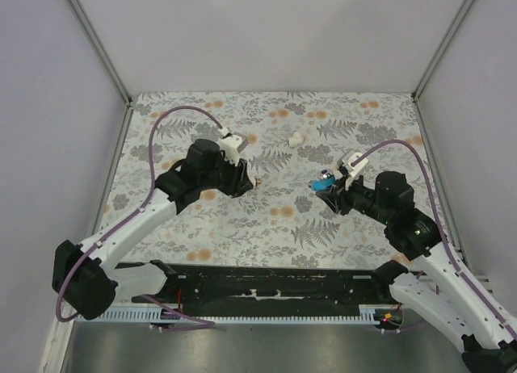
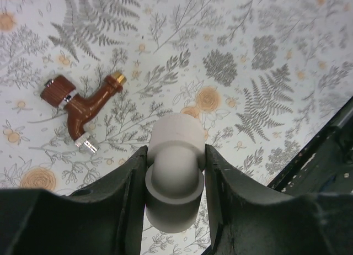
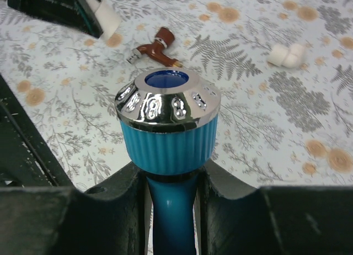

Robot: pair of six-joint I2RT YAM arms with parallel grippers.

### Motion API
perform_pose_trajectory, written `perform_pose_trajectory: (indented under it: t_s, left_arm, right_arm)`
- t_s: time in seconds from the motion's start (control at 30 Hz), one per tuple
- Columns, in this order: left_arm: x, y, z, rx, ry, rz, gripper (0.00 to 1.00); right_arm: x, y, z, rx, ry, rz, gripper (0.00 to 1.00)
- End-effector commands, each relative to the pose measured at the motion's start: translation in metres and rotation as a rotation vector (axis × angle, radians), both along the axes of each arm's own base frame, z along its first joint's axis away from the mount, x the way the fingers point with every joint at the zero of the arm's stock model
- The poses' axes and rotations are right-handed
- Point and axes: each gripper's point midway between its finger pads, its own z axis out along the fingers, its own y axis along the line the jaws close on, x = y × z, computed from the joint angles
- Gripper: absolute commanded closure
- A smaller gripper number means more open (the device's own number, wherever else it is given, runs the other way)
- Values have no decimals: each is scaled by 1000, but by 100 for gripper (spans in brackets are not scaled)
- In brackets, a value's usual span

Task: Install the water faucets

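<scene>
nearest the arm bases, a black rail [image 1: 266, 282] runs along the table edge, on the near side of the red-brown faucet [image 2: 83, 107]. that faucet lies on its side on the floral cloth [image 1: 266, 220], held by nothing. its ribbed handle, brass-tipped end and chrome spout tip all show in the left wrist view.

the left gripper [image 2: 175, 155] is just to the left of the red-brown faucet and not touching it. its fingers [image 2: 132, 178] are pressed against either side of a white fitting [image 2: 175, 134], pinching it with the fitting's rounded end pointing away from the wrist.

to the right of the red-brown faucet, with bare cloth between, the right gripper [image 3: 171, 180] pinches the blue faucet [image 3: 168, 131] by its narrow stem. the ribbed blue handle and its chrome cap stand out beyond the fingertips, off the cloth. from this wrist the red-brown faucet lies straight ahead, farther out.

farther still, beyond the red-brown faucet and to its right, a loose white fitting [image 1: 296, 138] rests alone on the cloth, well apart from both grippers.
</scene>
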Motion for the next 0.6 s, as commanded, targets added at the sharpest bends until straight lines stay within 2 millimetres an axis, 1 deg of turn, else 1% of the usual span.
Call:
perform_pose_trajectory:
  t_s: [0.0,0.07,0.2,0.23,0.27,0.33,0.47,0.57]
  left_arm:
    - [-3,-10,69,-269,-101,-73,98]
    - [-8,-7,89,-354,-125,-93,98]
    - [-19,-4,119,-525,-138,-134,98]
    - [-23,-4,124,-561,-128,-139,98]
    - [-24,-5,135,-599,-151,-156,98]
    - [-29,-7,150,-653,-162,-184,98]
    - [-39,-11,177,-777,-164,-223,98]
    - [-47,-14,195,-853,-162,-273,98]
  right_arm:
    - [-9,38,54,104,-155,240,99]
    - [-10,47,64,153,-189,285,100]
    - [-6,59,89,221,-270,332,100]
    - [-4,61,91,228,-279,337,100]
    - [-5,64,95,232,-299,360,100]
    - [-4,70,101,241,-333,396,100]
    - [-12,82,116,240,-434,523,100]
    - [-17,87,135,246,-526,586,100]
